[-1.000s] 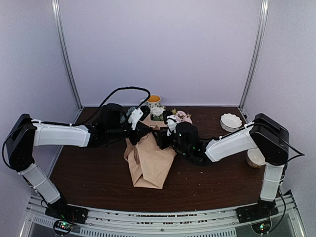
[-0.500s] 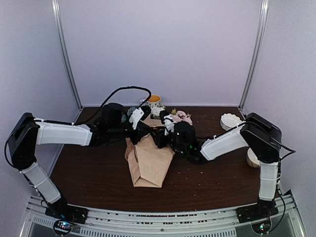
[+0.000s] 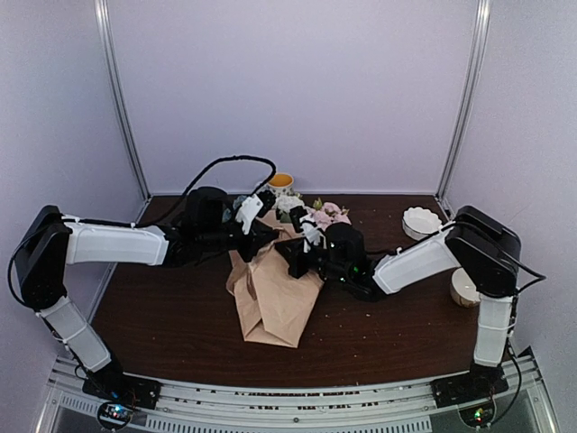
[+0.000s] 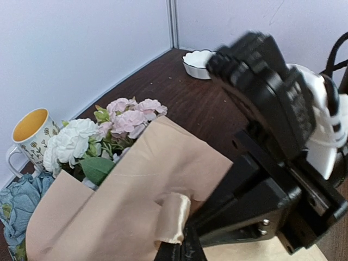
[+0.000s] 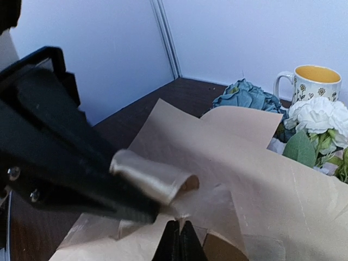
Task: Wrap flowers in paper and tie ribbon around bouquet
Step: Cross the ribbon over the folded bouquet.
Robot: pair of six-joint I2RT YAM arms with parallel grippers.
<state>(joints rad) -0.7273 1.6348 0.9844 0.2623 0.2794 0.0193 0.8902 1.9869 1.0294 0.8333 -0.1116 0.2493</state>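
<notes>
On the dark brown wooden table (image 3: 162,316), from the left: white-and-black left arm (image 3: 113,244), stretched toward the middle. Its left gripper (image 3: 269,236) has the fingers closed on the lower end of a pale gold satin ribbon (image 4: 174,217), which curls up in a short loop over the wrapping. Large crinkled peach-tan paper (image 3: 270,298) lies folded in a rough cone, narrow end toward the near edge, wide mouth toward the back wall. Bunch of flowers (image 3: 315,215) sits in that mouth: blue hydrangea (image 4: 16,201) on the left side, white roses (image 4: 70,141) with green leaves in the middle, pink roses (image 4: 130,117) to the right. Yellow-lined floral mug (image 3: 281,183) stands upright just behind the bunch. Right gripper (image 3: 290,251) meets the left one tip to tip above the paper, fingers pressed together at the sheet's edge beside the ribbon loop; whether they pinch anything, I cannot tell. White right arm (image 3: 415,262) reaches in from the right. White scalloped bowl (image 3: 421,221) stands near the back right corner. Small pale dish (image 3: 466,289) is partly hidden behind the right arm's elbow.
</notes>
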